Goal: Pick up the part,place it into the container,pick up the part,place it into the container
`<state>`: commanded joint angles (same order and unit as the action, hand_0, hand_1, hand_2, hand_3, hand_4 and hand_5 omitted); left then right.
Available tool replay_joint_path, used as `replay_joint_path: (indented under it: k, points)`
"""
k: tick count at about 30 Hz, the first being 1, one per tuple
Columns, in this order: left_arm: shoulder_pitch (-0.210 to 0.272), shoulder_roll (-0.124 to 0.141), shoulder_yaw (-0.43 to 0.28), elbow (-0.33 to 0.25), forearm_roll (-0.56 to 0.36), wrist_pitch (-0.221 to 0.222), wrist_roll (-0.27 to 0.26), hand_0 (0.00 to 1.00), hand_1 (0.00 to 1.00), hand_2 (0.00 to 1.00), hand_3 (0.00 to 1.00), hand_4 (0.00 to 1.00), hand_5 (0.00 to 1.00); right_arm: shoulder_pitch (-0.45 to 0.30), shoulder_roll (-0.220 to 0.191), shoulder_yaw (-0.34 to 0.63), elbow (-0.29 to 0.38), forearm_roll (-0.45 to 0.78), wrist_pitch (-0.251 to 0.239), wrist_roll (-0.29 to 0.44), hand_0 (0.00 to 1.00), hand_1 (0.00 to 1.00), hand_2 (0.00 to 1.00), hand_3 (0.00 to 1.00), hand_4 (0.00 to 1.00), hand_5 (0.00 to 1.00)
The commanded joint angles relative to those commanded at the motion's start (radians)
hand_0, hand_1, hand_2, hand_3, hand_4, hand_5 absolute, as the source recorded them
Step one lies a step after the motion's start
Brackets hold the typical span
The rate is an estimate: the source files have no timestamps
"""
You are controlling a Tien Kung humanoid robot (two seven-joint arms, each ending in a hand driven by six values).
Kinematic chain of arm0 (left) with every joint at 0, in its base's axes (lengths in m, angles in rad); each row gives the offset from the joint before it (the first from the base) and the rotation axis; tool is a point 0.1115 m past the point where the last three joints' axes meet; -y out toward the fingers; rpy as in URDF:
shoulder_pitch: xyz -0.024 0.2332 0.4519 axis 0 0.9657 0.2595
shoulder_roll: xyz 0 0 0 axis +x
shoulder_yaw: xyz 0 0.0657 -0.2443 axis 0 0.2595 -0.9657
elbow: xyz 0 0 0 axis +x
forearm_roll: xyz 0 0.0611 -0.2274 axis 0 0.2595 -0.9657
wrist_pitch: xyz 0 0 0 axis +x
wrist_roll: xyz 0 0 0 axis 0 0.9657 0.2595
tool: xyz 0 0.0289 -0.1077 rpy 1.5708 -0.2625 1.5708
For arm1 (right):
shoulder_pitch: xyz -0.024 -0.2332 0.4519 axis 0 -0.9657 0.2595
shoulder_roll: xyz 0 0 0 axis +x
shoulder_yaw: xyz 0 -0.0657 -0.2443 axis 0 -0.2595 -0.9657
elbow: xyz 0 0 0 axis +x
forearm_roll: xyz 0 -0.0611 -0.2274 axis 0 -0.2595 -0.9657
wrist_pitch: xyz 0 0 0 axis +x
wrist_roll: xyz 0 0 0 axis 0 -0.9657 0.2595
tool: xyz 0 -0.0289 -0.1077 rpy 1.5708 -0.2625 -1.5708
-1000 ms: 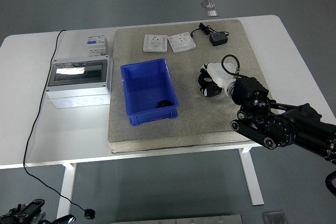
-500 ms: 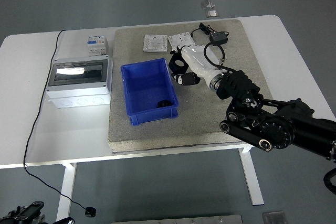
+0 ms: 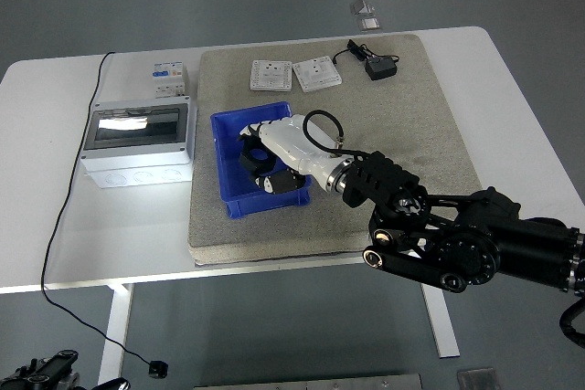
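Grey floor surrounds a white table [image 3: 512,79] with a grey felt mat [image 3: 402,125] spread over its middle. Over the mat the black part [image 3: 254,160], a ring-shaped piece, sits in the grip of the right hand [image 3: 274,157], whose black and white fingers [image 3: 265,130] curl around it; a second dark piece at the hand's lower edge cannot be told apart from it with certainty. Hand and part are above the blue container [image 3: 228,166], over its near half, with the bin's left wall just beyond the fingertips and its front rim just under the hand. Behind the hand, the white wrist shell with a black cable looped over it leads back to the black forearm [image 3: 457,235], which comes in from the lower right. Farther beyond the fingertips, off the mat, stands a grey enclosure box [image 3: 137,143] with a clear lid, and beyond that a small breaker unit [image 3: 168,77]. Up past the hand, at the mat's far edge, lie two white switch plates [image 3: 294,74], and to the right of them a black adapter [image 3: 378,68] with its cord.
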<state>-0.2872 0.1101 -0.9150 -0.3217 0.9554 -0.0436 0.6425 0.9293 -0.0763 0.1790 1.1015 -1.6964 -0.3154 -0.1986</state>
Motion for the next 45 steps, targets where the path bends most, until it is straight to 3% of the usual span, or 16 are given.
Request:
replay_joint_path:
  k: [5, 6, 11, 12, 16, 20, 25, 29, 30, 33, 35, 36, 39, 41, 42, 45]
  points:
    - [-0.001, 0.0, 0.002, 0.0, -0.003, 0.004, -0.007, 0.695, 0.674, 0.701, 0.653, 0.728, 0.778, -0.001, 0.0, 0.006, -0.011, 0.018, 0.045, -0.004, 0.754, 0.728, 0.75, 0.691, 0.437, 0.055]
    - [-0.001, 0.0, 0.001, 0.0, -0.003, 0.005, -0.009, 0.695, 0.674, 0.701, 0.656, 0.731, 0.773, -0.001, 0.0, 0.008, -0.012, 0.018, 0.051, -0.005, 0.919, 0.892, 0.862, 0.803, 0.657, 0.139]
    - [-0.002, 0.001, -0.001, 0.0, -0.003, 0.008, -0.014, 0.695, 0.674, 0.701, 0.656, 0.731, 0.773, -0.007, -0.004, 0.021, -0.021, 0.027, 0.072, -0.003, 0.919, 0.892, 0.862, 0.803, 0.657, 0.139]
    - [-0.002, 0.0, -0.001, 0.0, -0.002, 0.009, -0.015, 0.695, 0.674, 0.7, 0.657, 0.729, 0.771, -0.01, -0.005, 0.025, -0.023, 0.029, 0.074, -0.003, 0.966, 0.918, 0.884, 0.821, 0.741, 0.186]
    - [-0.003, 0.001, -0.001, 0.0, -0.003, 0.01, -0.015, 0.695, 0.674, 0.7, 0.657, 0.729, 0.771, -0.017, -0.01, 0.041, -0.027, 0.028, 0.075, -0.001, 0.966, 0.918, 0.884, 0.821, 0.741, 0.186]
    - [-0.004, 0.001, 0.0, 0.0, -0.004, 0.012, -0.016, 0.695, 0.675, 0.7, 0.659, 0.732, 0.773, -0.03, -0.017, 0.066, -0.027, 0.03, 0.058, 0.008, 0.979, 0.928, 0.896, 0.838, 0.79, 0.225]
    - [-0.005, -0.001, 0.011, 0.001, -0.017, 0.016, -0.024, 0.695, 0.675, 0.699, 0.662, 0.74, 0.772, -0.084, -0.05, 0.156, -0.007, 0.082, -0.025, 0.035, 0.961, 0.927, 0.89, 0.836, 0.783, 0.226]
    - [-0.005, -0.004, 0.026, 0.002, -0.038, 0.025, -0.035, 0.695, 0.675, 0.699, 0.662, 0.74, 0.772, -0.171, -0.108, 0.26, 0.033, 0.173, -0.108, 0.098, 0.961, 0.927, 0.89, 0.836, 0.783, 0.226]
    - [-0.004, -0.006, 0.033, 0.003, -0.048, 0.028, -0.039, 0.693, 0.676, 0.7, 0.665, 0.747, 0.77, -0.195, -0.125, 0.288, 0.043, 0.195, -0.126, 0.117, 0.904, 0.891, 0.859, 0.812, 0.773, 0.303]
    - [0.001, -0.009, 0.058, 0.005, -0.087, 0.04, -0.057, 0.693, 0.676, 0.7, 0.665, 0.747, 0.77, -0.284, -0.178, 0.387, 0.062, 0.273, -0.173, 0.185, 0.904, 0.891, 0.859, 0.812, 0.773, 0.303]
    - [0.007, -0.011, 0.075, 0.005, -0.117, 0.049, -0.068, 0.693, 0.676, 0.7, 0.665, 0.747, 0.77, -0.341, -0.207, 0.444, 0.06, 0.323, -0.179, 0.226, 0.904, 0.891, 0.859, 0.812, 0.773, 0.303]
    - [0.01, -0.012, 0.083, 0.006, -0.133, 0.054, -0.073, 0.693, 0.675, 0.708, 0.672, 0.754, 0.772, -0.376, -0.221, 0.478, 0.056, 0.354, -0.176, 0.251, 0.827, 0.833, 0.822, 0.803, 0.775, 0.419]
    - [0.014, -0.013, 0.096, 0.006, -0.154, 0.057, -0.08, 0.693, 0.675, 0.708, 0.672, 0.754, 0.772, -0.47, -0.246, 0.562, 0.043, 0.441, -0.155, 0.314, 0.827, 0.833, 0.822, 0.803, 0.775, 0.419]
    - [0.014, -0.013, 0.094, 0.006, -0.15, 0.051, -0.075, 0.693, 0.675, 0.708, 0.672, 0.754, 0.772, -0.52, -0.248, 0.608, 0.039, 0.493, -0.144, 0.354, 0.827, 0.833, 0.822, 0.803, 0.775, 0.419]
    - [0.014, -0.014, 0.092, 0.006, -0.145, 0.047, -0.072, 0.691, 0.666, 0.697, 0.686, 0.758, 0.773, -0.541, -0.246, 0.629, 0.039, 0.518, -0.141, 0.372, 0.786, 0.788, 0.803, 0.783, 0.796, 0.49]
    - [0.01, -0.017, 0.086, 0.005, -0.126, 0.034, -0.058, 0.691, 0.666, 0.697, 0.686, 0.758, 0.773, -0.581, -0.233, 0.683, 0.039, 0.587, -0.137, 0.42, 0.786, 0.788, 0.803, 0.783, 0.796, 0.49]
